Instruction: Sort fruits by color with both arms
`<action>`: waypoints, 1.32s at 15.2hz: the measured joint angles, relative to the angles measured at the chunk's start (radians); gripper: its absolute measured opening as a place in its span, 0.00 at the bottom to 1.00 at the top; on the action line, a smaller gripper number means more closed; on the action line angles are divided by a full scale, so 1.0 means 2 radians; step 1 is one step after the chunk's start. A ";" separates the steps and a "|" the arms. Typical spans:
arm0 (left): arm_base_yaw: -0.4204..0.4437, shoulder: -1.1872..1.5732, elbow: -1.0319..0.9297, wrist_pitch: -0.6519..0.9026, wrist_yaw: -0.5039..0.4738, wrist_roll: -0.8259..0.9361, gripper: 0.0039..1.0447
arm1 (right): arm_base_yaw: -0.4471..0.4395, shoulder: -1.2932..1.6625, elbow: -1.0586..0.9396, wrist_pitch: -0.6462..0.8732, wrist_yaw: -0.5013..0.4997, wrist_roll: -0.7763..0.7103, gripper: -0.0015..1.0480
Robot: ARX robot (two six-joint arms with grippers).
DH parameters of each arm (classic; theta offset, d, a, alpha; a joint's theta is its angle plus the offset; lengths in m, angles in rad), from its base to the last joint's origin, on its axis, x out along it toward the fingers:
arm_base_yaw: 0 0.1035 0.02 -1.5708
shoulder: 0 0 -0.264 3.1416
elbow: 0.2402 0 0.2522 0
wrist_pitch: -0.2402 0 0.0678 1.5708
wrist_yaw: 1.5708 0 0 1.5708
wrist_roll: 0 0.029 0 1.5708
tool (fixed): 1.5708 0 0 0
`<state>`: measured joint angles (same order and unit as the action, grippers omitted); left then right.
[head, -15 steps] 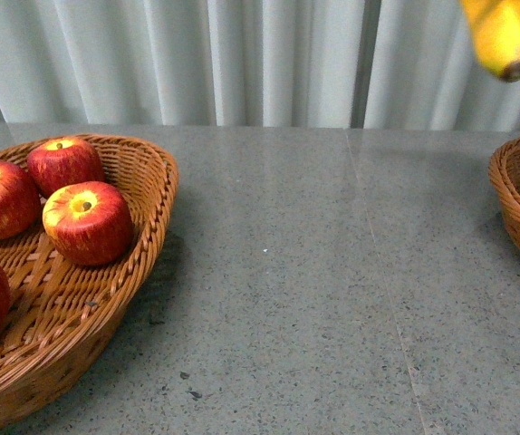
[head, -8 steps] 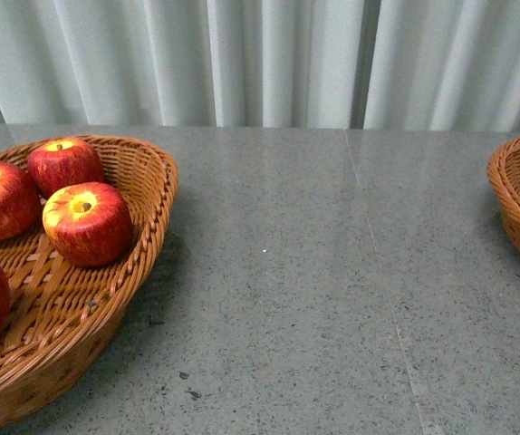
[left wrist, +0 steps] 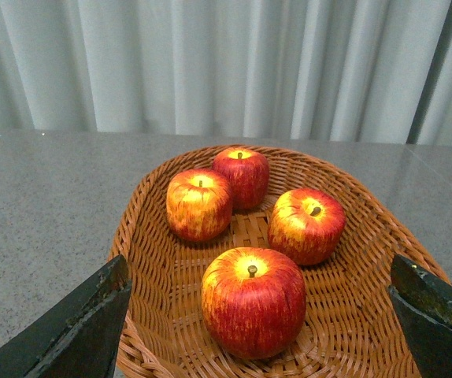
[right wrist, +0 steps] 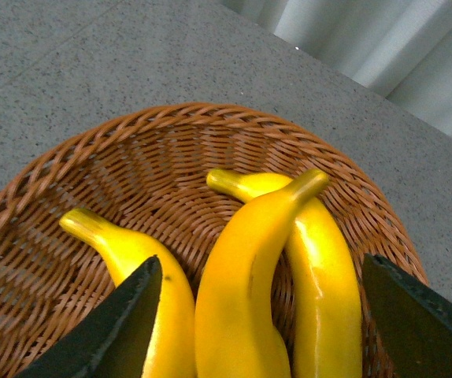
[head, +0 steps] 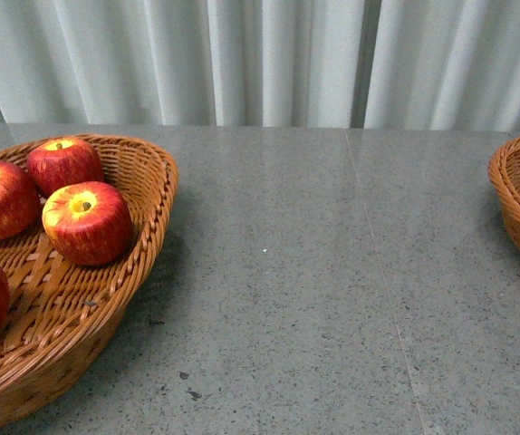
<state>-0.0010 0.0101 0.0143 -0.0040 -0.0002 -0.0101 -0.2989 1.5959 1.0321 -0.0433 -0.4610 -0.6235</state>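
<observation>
The top banana [right wrist: 246,276] sits between the right gripper [right wrist: 261,331]'s spread jaws, over two more in the right basket [right wrist: 45,205], so lower it gently and make sure it settles before you back off. I can't tell if they're gripping it. Four apples [left wrist: 253,299] sit in the left basket [left wrist: 143,236], left gripper [left wrist: 261,323] wide apart and empty above them.

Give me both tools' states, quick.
Left tool: open, empty, above the apple basket.
Right tool: open, jaws either side of the middle banana; contact unclear.
</observation>
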 joint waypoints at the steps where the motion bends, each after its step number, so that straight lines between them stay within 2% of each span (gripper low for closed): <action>1: 0.000 0.000 0.000 0.000 0.000 0.000 0.94 | 0.002 -0.004 0.001 -0.001 -0.005 0.007 0.79; 2: 0.000 0.000 0.000 0.000 0.000 0.000 0.94 | 0.003 -0.008 0.006 -0.005 -0.013 0.020 0.92; 3: 0.000 0.000 0.000 0.000 0.000 0.000 0.94 | 0.006 -0.018 0.011 -0.004 -0.024 0.043 0.94; 5: 0.000 0.000 0.000 0.000 0.000 0.000 0.94 | 0.006 -0.051 0.012 0.013 -0.059 0.094 0.94; 7: 0.000 0.000 0.000 0.000 0.000 0.000 0.94 | 0.012 -0.106 0.004 0.063 -0.087 0.161 0.94; 9: 0.000 0.000 0.000 0.000 0.000 0.000 0.94 | 0.016 -0.181 -0.049 0.110 -0.095 0.234 0.94; 12: 0.000 0.000 0.000 0.000 0.000 0.000 0.94 | 0.004 -0.303 -0.155 0.138 -0.124 0.294 0.94; 14: 0.000 0.000 0.000 0.000 0.000 0.000 0.94 | 0.034 -0.436 -0.256 0.121 0.048 0.303 0.72; 15: 0.000 0.000 0.000 0.000 0.000 0.000 0.94 | 0.036 -0.499 -0.312 0.104 0.102 0.304 0.59; 16: 0.000 0.000 0.000 0.000 0.000 0.000 0.94 | 0.043 -0.558 -0.365 0.097 0.130 0.305 0.45; 19: 0.000 0.000 0.000 0.000 0.000 0.000 0.94 | 0.083 -0.611 -0.414 0.109 0.161 0.305 0.09; 20: 0.000 0.000 0.000 0.000 0.000 0.000 0.94 | 0.095 -0.621 -0.427 0.107 0.179 0.307 0.02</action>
<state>-0.0010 0.0101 0.0143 -0.0040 -0.0002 -0.0101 -0.1081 0.3546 0.1776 0.1711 -0.1040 -0.0105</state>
